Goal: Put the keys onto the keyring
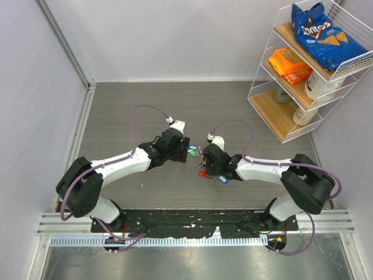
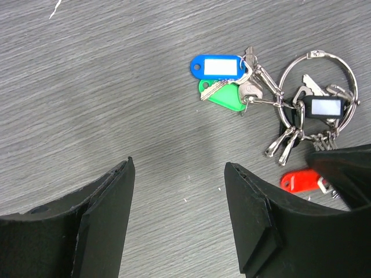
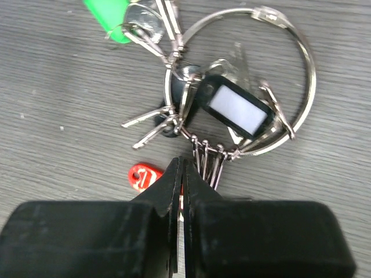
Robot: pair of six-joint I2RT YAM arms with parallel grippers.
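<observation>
The tabletop [image 1: 233, 105] carries the whole bundle near its centre, between the two grippers.

The left gripper [image 2: 178, 168] hovers with its jaws apart and nothing between them. We judge it is staged to take a key.

The right gripper [image 3: 181, 174] has its jaws together, with the tips at the 7 o'clock edge of the keyring [image 3: 311, 75]. We judge this pins the bundle. We cannot tell whether the jaws pinch anything.

The keyring lies flat. In the left wrist view, a linked chain runs from it toward 10 o'clock to the blue tag [image 2: 217, 65], whose long axis lies 9 to 3. The green tag [image 2: 226, 95] sits just beneath.

The red tag [image 2: 298, 180] lies at 6 o'clock, apart from the keyring.

Empty metal clasps fan toward 8 o'clock in the right wrist view.
</observation>
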